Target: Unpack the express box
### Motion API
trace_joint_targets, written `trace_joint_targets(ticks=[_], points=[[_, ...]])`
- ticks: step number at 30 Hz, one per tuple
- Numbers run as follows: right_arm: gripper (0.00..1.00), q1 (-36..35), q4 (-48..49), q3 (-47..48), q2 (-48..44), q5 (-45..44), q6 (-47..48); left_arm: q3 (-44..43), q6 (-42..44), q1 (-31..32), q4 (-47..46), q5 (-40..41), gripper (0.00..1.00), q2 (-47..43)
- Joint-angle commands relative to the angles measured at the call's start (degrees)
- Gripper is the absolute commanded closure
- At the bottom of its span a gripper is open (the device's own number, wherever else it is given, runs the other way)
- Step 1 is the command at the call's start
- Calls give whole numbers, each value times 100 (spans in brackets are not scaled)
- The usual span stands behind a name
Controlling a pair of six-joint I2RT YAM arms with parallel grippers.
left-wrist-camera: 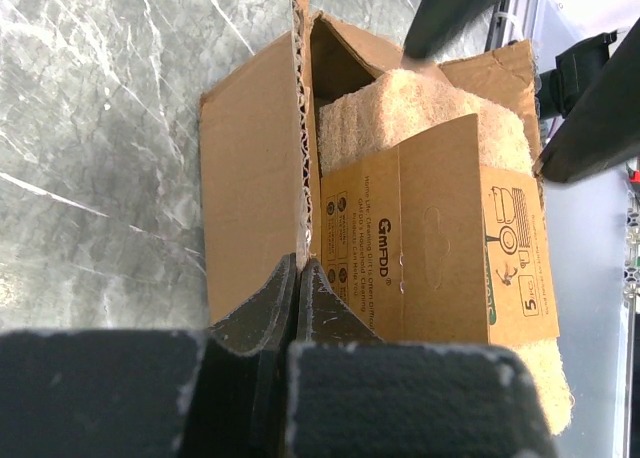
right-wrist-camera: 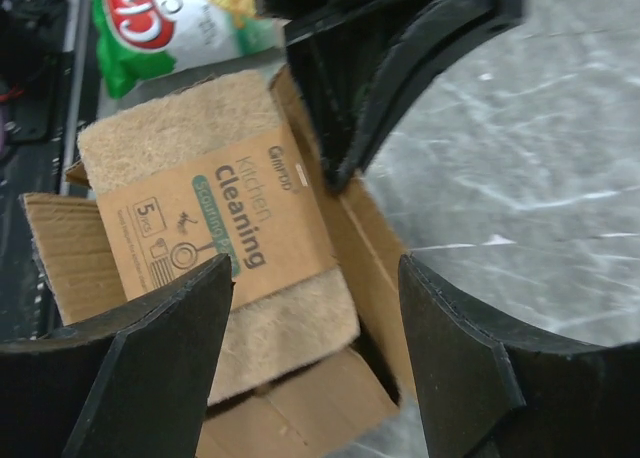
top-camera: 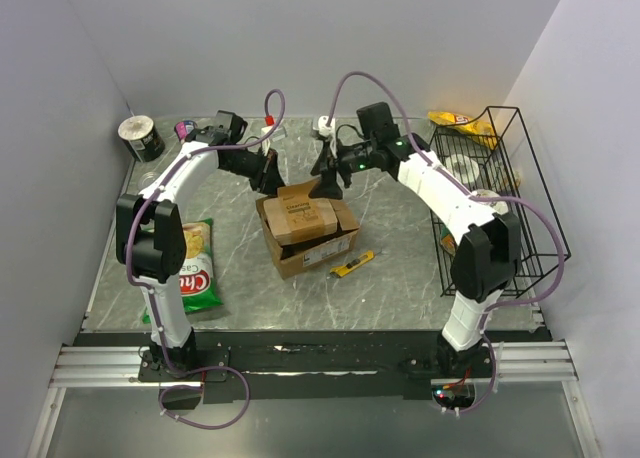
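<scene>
One flap of express box [left-wrist-camera: 250,178] pinched by left gripper [left-wrist-camera: 298,270]; right gripper [right-wrist-camera: 312,276] released

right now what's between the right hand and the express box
A pack of scouring pads in a cardboard sleeve, sticking out of the open express box, below the open right hand. The right wrist view shows it best.

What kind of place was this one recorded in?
Probably a robotics lab cell: white panels wall in the marble-look table, the left arm and right arm are bolted to an aluminium rail, with props like the express box and wire basket.
</scene>
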State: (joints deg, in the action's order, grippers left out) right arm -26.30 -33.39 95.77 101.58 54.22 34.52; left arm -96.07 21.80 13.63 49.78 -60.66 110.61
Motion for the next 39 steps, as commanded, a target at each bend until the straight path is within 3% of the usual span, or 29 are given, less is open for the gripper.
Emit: trace_joint_targets(ticks=[1,7,10,11,13,18,22,25,26,30,34,39], points=[[27,-173,-19,135,116,265,125,-96,184,35,93,-323,99,-30],[35,-287,297,267,468,186,-68,-78,184,26,85,-279,99,-22],[55,-375,306,372,600,212,-86,-61,184,26,76,-253,99,-30],[74,-419,324,364,600,169,-77,-52,184,26,67,-253,99,-30],[99,-525,402,399,539,-50,-95,-61,167,26,50,-236,99,-13],[100,-464,1359,250,-348,-780,-964,-43,131,26,41,-183,99,5],[100,263,2212,-469,-1183,-1509,-1920,44,44,8,-21,-95,99,-100],[100,661,2459,-899,-1562,-2352,-2178,80,-27,-44,-38,19,99,-284],[100,784,2503,-1024,-1667,-3042,-2091,80,-79,-71,-91,72,99,-338],[100,785,2688,-1481,-1484,-3890,-1642,115,-89,-141,-179,107,99,-549],[100,811,2846,-1780,-940,-4628,-1861,98,-115,-150,-144,72,99,-523],[100,829,2908,-2000,-332,-4868,-1826,150,-97,-141,-126,99,99,-549]])
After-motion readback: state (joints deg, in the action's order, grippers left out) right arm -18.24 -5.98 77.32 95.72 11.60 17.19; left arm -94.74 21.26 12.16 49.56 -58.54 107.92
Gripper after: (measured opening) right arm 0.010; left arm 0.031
